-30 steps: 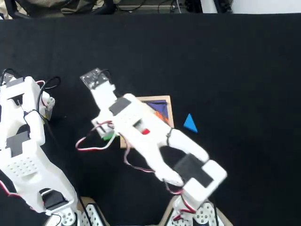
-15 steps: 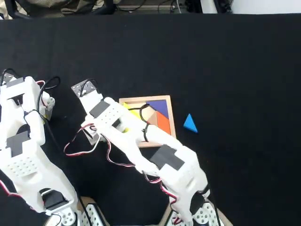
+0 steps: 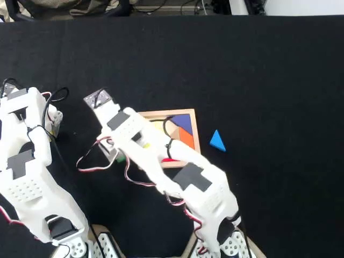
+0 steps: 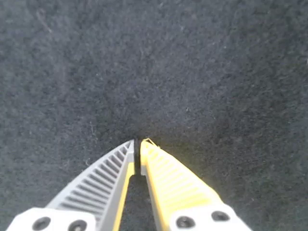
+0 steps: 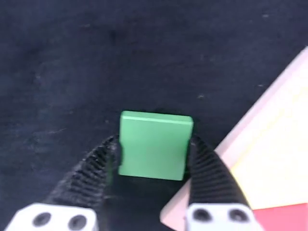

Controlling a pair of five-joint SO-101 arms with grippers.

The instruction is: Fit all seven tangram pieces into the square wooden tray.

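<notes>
**Asker:** What does your right pincer have?

**Robot:** My right pincer [image 5: 153, 141] is pinching the green square [image 5: 154, 156]. Its two black ribbed fingers [image 5: 91, 168] press on opposite sides. The square is a flat, smooth tile with softly rounded corners. I cannot tell whether it rests on the cloth or hangs just above it.

**Asker:** Where is the tray?

**Robot:** The tray [image 5: 269, 101] is just beside the square, on the black, fuzzy table [image 3: 269, 64]. It is pale wood with a raised rim, and one corner sits near my finger. Inside it lie a yellow piece [image 5: 269, 163] and a red piece [image 5: 284, 219]. From above, a blue piece [image 3: 183, 122] and an orange piece [image 3: 186, 138] also sit inside. My right arm crosses the side of the tray nearest the left arm.

**Asker:** And your other pincer?

**Robot:** My left pincer [image 4: 138, 143] is pressed together, its grey and yellow ribbed tips touching. It is well apart from the tray.

**Asker:** Is anything loose?

**Robot:** A blue triangle [image 3: 217, 141] lies near the tray's right side, not touching it. Past the triangle the table stretches wide to its edges.
</notes>
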